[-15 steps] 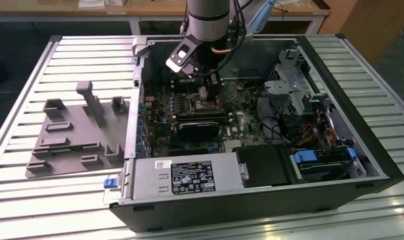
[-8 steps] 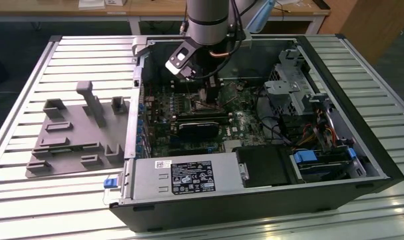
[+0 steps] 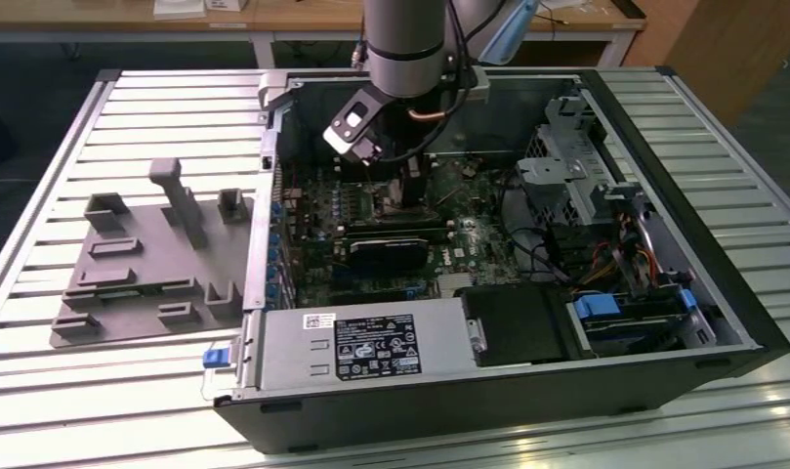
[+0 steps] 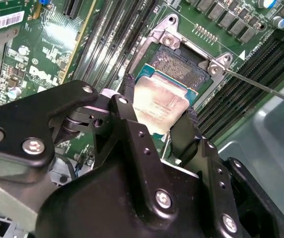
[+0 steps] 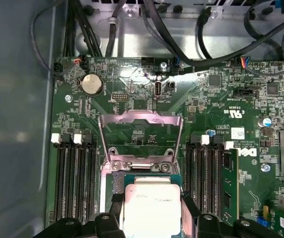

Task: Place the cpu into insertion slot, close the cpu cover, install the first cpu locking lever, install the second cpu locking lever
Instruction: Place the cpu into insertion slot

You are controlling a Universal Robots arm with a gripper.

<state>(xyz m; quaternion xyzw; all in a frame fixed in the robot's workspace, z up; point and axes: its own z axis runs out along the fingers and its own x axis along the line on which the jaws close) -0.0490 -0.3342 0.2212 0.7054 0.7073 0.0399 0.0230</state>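
My gripper [image 4: 159, 99] is shut on the cpu [image 4: 161, 110], a flat square chip with a silvery top and a thin green edge. Black fingers [image 4: 125, 106] clamp two opposite sides of it. The chip hangs over the near part of the insertion slot [image 4: 182, 67], whose grainy contact field shows uncovered beyond it. I cannot tell whether it touches the slot. In the first wrist view the cpu [image 5: 151, 204] sits between my gripper [image 5: 152, 210] fingers, and the cpu cover [image 5: 140, 119] stands swung open behind the slot. A thin locking lever [image 4: 261, 87] sticks out sideways. In the exterior view my gripper [image 3: 412, 188] reaches down into the computer case.
Long black memory slots [image 5: 73, 178] flank the socket on both sides. Black cables [image 5: 181, 44] run along the case wall past the board. A power supply [image 3: 368, 344] and drive cage [image 3: 590, 186] crowd the case. A grey fixture [image 3: 147, 264] lies on the slatted table at the exterior view's left.
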